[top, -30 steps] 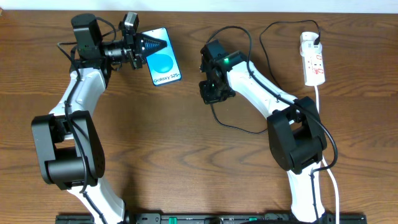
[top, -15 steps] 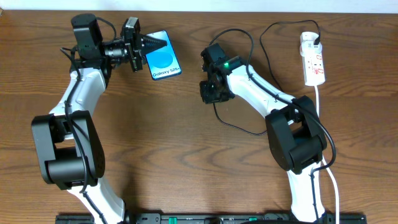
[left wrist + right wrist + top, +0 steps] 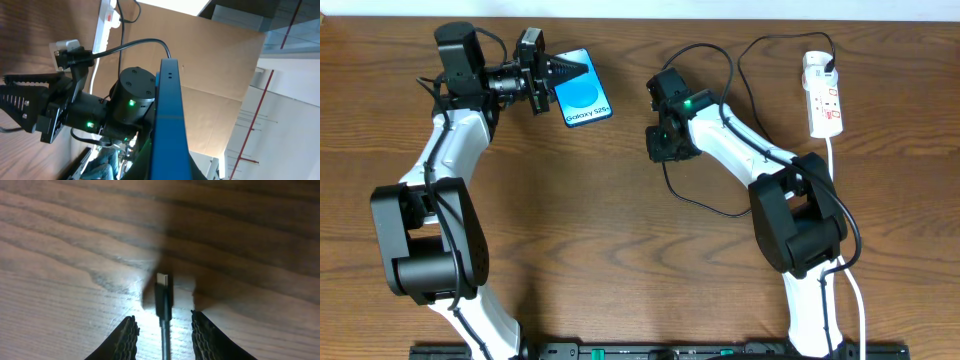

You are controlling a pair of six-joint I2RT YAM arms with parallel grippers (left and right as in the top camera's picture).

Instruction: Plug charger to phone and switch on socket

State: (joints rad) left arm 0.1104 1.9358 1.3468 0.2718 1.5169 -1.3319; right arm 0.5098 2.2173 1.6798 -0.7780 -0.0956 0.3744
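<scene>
Charger (image 3: 164, 302) connector tip lies flat on table (image 3: 60, 255) between right gripper (image 3: 163, 325) fingers (image 3: 127, 337), gap on each side: jaws part open, gripping nothing. Left gripper (image 3: 570, 70) clamped on phone (image 3: 585, 98) edge, far left of table; lifted or not, unclear. Socket (image 3: 823, 100) far right, untouched, switch state unreadable. Judged early: grasp tip, insert, flip switch all left. Cable thin, black, limp, looping; tip small metal rectangle; pads ribbed; phone slim, rigid, glossy blue.

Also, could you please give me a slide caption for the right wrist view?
Open right gripper straddles the charger connector lying on the wooden table.
</scene>
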